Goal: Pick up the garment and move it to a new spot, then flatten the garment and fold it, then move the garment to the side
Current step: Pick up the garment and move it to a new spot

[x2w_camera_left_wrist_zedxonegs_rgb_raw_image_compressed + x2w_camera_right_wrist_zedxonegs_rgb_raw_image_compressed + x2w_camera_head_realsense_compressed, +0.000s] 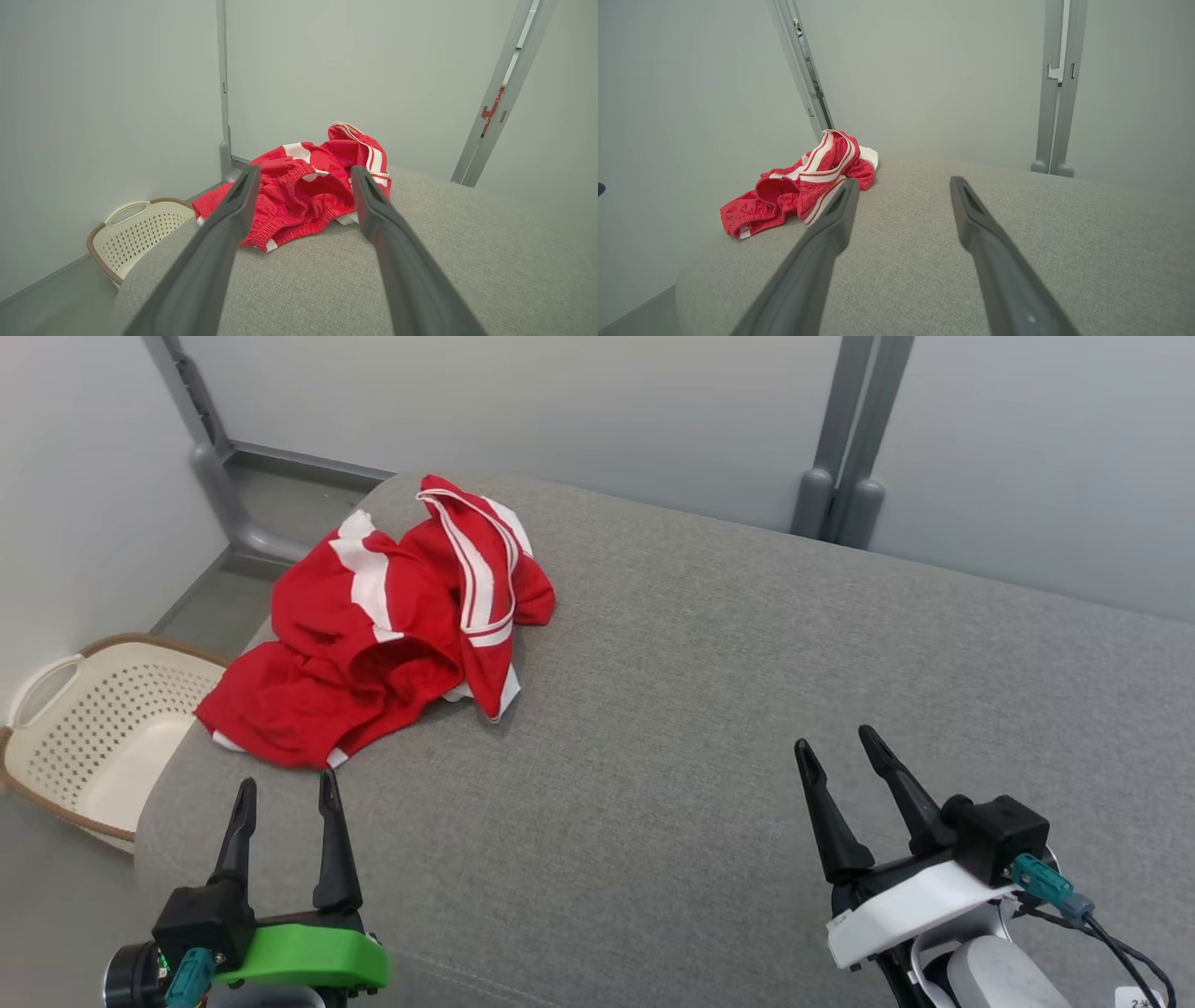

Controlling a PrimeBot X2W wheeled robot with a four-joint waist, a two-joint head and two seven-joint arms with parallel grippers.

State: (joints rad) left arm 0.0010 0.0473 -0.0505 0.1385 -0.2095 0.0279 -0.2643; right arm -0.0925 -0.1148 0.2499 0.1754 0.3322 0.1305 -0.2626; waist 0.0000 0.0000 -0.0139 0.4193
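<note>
A red garment (pixel 373 635) with white stripes lies crumpled in a heap at the far left corner of the grey cushioned surface (pixel 709 709). In the left wrist view the garment (pixel 299 191) sits straight ahead, beyond the fingertips. The right wrist view has the garment (pixel 803 186) off to the left. My left gripper (pixel 287 789) is open and hovers just short of the garment's near edge, holding nothing. My right gripper (pixel 836 747) is open over bare cushion, well to the right of the garment.
A cream perforated laundry basket (pixel 103 728) with a brown rim stands on the floor left of the cushion. Grey metal posts (pixel 845 457) rise against the pale wall behind. The cushion's rounded left edge (pixel 163 784) drops off near my left gripper.
</note>
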